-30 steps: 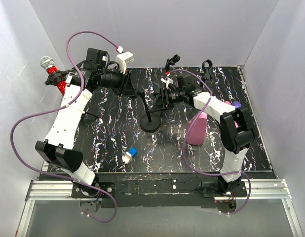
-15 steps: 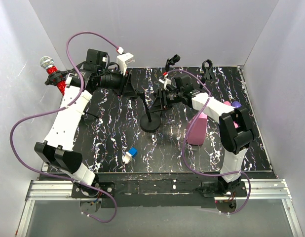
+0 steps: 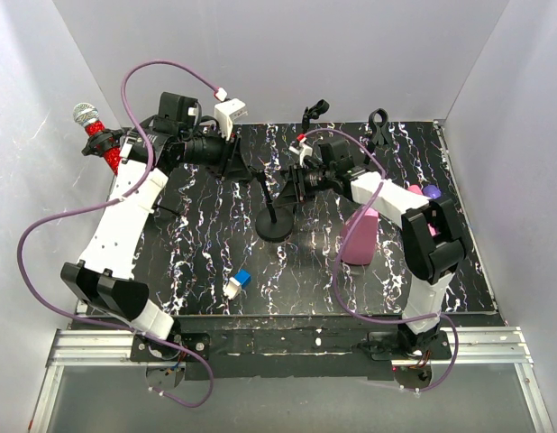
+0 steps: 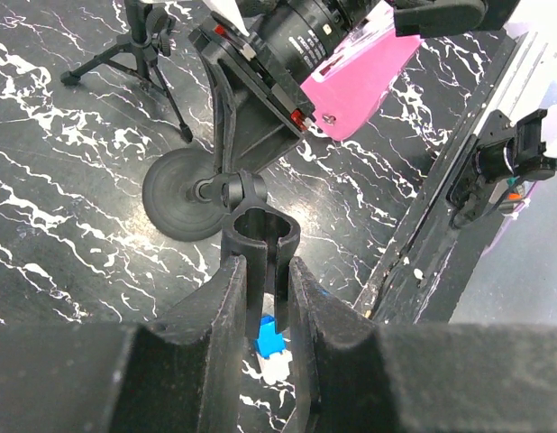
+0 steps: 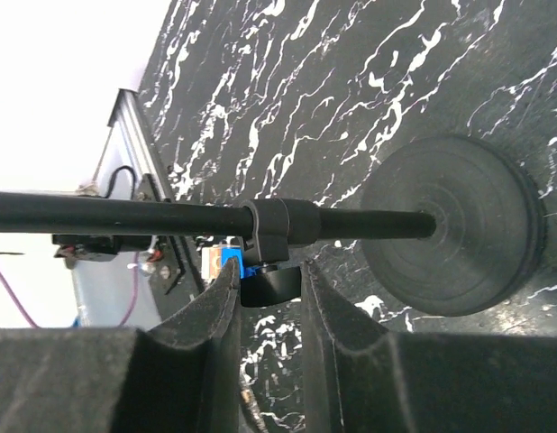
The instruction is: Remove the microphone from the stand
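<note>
I am looking down on a black worktop veined with white. Plain white walls box it in on three sides, and a metal rail runs along the near edge where the arm bases sit. On the surface I see a pink bottle at the right and a blue-and-white block near the front. A small tripod and a black clamp are at the far edge. The stand is in the middle, its round base flat on the worktop. The microphone (red body, silver head) is off it, well apart at the far left past the worktop's edge, just beside the left arm. What carries it I cannot tell.

The left end effector is closed tight on the stand's empty clip. The right end effector is narrow, its fingers close on either side of the knob under the pole's collar. Whether they press it I cannot tell.

Against the frame from a second ago, the right wrist sits slightly further left and toward the near side. The left arm's elbow is a touch further left. The stand's base and the microphone are where they were.
</note>
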Controlling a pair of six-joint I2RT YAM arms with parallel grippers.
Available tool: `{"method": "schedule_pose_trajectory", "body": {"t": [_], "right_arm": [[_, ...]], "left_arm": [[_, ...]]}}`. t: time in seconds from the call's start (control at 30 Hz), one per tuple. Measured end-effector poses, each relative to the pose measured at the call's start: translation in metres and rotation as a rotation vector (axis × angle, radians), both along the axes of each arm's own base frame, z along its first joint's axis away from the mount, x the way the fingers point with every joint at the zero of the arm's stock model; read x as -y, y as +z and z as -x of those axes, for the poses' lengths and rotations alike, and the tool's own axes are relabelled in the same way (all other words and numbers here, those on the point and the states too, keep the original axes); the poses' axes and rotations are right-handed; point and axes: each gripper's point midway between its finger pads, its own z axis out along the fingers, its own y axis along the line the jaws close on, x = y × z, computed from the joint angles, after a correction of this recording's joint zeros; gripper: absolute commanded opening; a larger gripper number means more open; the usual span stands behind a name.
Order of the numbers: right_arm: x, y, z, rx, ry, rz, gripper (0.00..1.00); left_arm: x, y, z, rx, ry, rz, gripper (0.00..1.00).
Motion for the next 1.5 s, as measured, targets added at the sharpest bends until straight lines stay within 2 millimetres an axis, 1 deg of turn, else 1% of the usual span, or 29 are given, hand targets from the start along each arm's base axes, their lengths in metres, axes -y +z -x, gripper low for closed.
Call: {"method": "schedule_pose_trajectory", "body": {"t": [0.07, 0.13, 0.2, 0.3, 0.37, 0.4, 0.43, 0.5, 0.6, 0.63, 0.7, 0.73, 0.77, 0.8, 0.83, 0.9, 0.97, 1.03, 1.1, 1.13, 1.2, 1.23, 1.27, 1.3, 1.4, 1.5], "right_arm": [[0.0, 0.001, 0.001, 0.056, 0.013, 0.011, 0.01], [0.0, 0.002, 0.003, 0.132, 0.031, 0.032, 0.01], [0.0, 0.003, 0.003, 0.233, 0.051, 0.066, 0.01], [0.002, 0.005, 0.006, 0.454, 0.079, 0.143, 0.01], [0.005, 0.006, 0.007, 0.623, 0.098, 0.182, 0.01], [0.008, 0.007, 0.008, 0.746, 0.115, 0.205, 0.01], [0.01, 0.007, 0.01, 0.829, 0.134, 0.221, 0.01], [0.009, 0.008, 0.011, 1.09, 0.185, 0.252, 0.01], [0.005, 0.005, 0.007, 1.476, 0.222, 0.292, 0.01], [0.004, 0.005, 0.005, 1.574, 0.234, 0.303, 0.09], [0.003, 0.006, 0.005, 1.706, 0.26, 0.324, 0.39], [0.004, 0.007, 0.005, 1.752, 0.272, 0.334, 0.5], [0.005, 0.007, 0.005, 1.785, 0.284, 0.344, 0.58], [0.006, 0.007, 0.005, 1.808, 0.296, 0.351, 0.63], [0.006, 0.01, 0.006, 1.828, 0.303, 0.355, 0.65], [0.012, 0.022, 0.009, 1.836, 0.305, 0.355, 0.66], [0.018, 0.037, 0.016, 1.772, 0.306, 0.33, 0.65], [0.022, 0.061, 0.015, 1.683, 0.287, 0.298, 0.6], [0.024, 0.096, 0.007, 1.545, 0.246, 0.246, 0.56], [0.025, 0.108, 0.004, 1.502, 0.233, 0.227, 0.56], [0.027, 0.125, 0.001, 1.371, 0.226, 0.178, 0.57], [0.028, 0.127, 0.0, 1.297, 0.224, 0.156, 0.6], [0.03, 0.122, 0.0, 1.229, 0.223, 0.144, 0.61], [0.032, 0.111, 0.001, 1.157, 0.228, 0.141, 0.62], [0.034, 0.067, 0.012, 0.942, 0.267, 0.155, 0.64], [0.033, 0.032, 0.021, 0.784, 0.303, 0.169, 0.64]], "left_arm": [[0.001, 0.001, 0.0, -0.001, 0.007, 0.006, 0.0], [0.0, 0.001, 0.0, -0.008, 0.02, 0.012, 0.0], [0.001, 0.002, 0.0, -0.018, 0.036, 0.016, 0.0], [0.002, 0.003, 0.0, -0.035, 0.052, 0.024, 0.0], [0.003, 0.003, 0.0, -0.047, 0.063, 0.029, 0.0], [0.003, 0.002, 0.0, -0.055, 0.069, 0.031, 0.0], [0.003, 0.002, 0.0, -0.06, 0.072, 0.032, 0.0], [0.003, 0.003, 0.0, -0.068, 0.079, 0.036, 0.0], [0.004, 0.003, 0.0, -0.076, 0.087, 0.042, 0.0], [0.004, 0.003, 0.0, -0.08, 0.089, 0.043, 0.0], [0.005, 0.003, -0.002, -0.081, 0.09, 0.049, 0.0], [0.006, 0.003, -0.003, -0.082, 0.09, 0.051, 0.0], [0.006, 0.003, -0.003, -0.083, 0.09, 0.053, 0.0], [0.006, 0.003, -0.003, -0.084, 0.091, 0.055, 0.0], [0.007, 0.003, -0.003, -0.087, 0.089, 0.056, 0.0], [0.008, 0.002, -0.004, -0.088, 0.086, 0.059, 0.0], [0.008, 0.002, -0.004, -0.088, 0.083, 0.06, 0.0], [0.008, 0.002, -0.004, -0.086, 0.081, 0.059, 0.0], [0.008, 0.002, -0.004, -0.084, 0.079, 0.058, 0.0], [0.008, 0.002, -0.004, -0.083, 0.077, 0.058, 0.0], [0.008, 0.002, -0.003, -0.083, 0.073, 0.059, 0.0], [0.009, 0.002, -0.003, -0.083, 0.071, 0.06, 0.0], [0.009, 0.002, -0.003, -0.083, 0.069, 0.061, 0.0], [0.009, 0.002, -0.003, -0.081, 0.066, 0.061, 0.0], [0.009, 0.002, -0.002, -0.082, 0.061, 0.062, 0.0], [0.01, 0.002, -0.002, -0.082, 0.053, 0.064, 0.0]]}}
